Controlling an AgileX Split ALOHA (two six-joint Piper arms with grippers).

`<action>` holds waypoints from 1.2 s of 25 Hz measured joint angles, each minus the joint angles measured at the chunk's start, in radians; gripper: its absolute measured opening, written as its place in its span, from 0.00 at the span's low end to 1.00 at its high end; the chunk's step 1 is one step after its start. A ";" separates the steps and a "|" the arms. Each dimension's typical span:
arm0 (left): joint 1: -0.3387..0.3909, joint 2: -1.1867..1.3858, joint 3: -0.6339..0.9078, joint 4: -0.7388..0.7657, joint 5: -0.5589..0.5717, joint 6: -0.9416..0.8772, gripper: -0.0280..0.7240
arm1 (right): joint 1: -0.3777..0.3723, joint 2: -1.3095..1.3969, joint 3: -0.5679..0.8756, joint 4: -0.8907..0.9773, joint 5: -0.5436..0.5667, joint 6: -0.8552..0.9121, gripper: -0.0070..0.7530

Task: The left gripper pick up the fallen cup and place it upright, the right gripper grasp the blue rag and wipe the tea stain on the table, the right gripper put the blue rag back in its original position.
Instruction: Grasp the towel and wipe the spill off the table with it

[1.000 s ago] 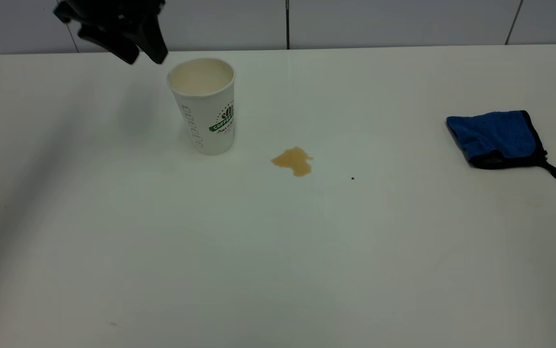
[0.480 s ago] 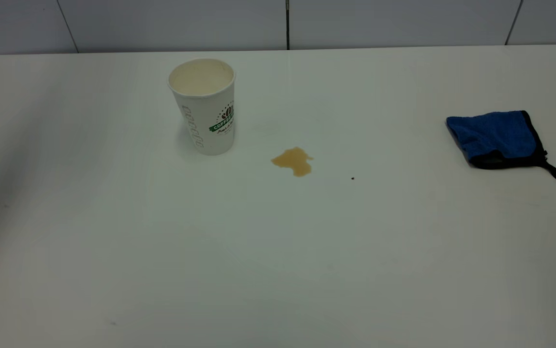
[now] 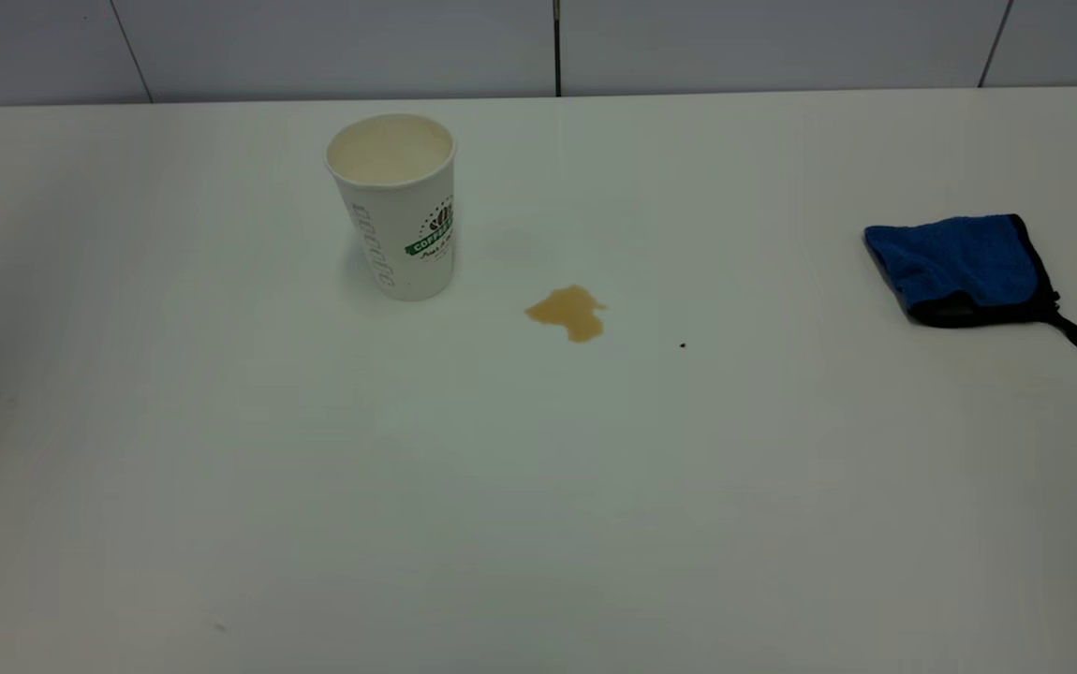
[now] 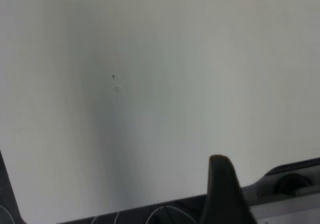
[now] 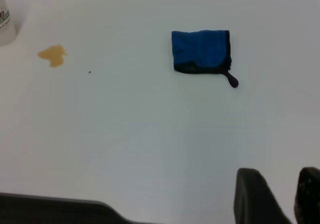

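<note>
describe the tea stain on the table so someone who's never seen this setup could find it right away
On the white table, find the upright paper cup toward the back left. The tea stain lies just right of its base, apart from it. It is a flat tan-brown blotch, far bigger than the tiny dark speck further right.

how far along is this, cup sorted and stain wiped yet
Cup part looks done: the cup stands upright on the table, nothing holding it. Nothing is in hand: the left hand is over bare table, and the right hand is well short of the rag. Left: grasp the rag, wipe the stain, which is unwiped, then return the rag.
</note>
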State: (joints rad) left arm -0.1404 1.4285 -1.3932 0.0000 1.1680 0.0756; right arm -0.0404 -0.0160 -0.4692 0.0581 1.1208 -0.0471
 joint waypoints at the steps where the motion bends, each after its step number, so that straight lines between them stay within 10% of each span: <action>1: 0.000 -0.042 0.046 -0.008 0.000 -0.003 0.70 | 0.000 0.000 0.000 0.000 0.000 0.000 0.32; 15: 0.018 -0.749 0.751 -0.062 -0.016 -0.004 0.70 | 0.000 0.000 0.000 0.000 0.000 0.000 0.32; 30: 0.227 -1.306 0.877 -0.062 -0.047 0.002 0.70 | 0.000 0.000 0.000 0.000 0.000 0.000 0.32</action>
State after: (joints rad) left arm 0.0868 0.1227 -0.5165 -0.0619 1.1213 0.0772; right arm -0.0404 -0.0160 -0.4692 0.0581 1.1208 -0.0471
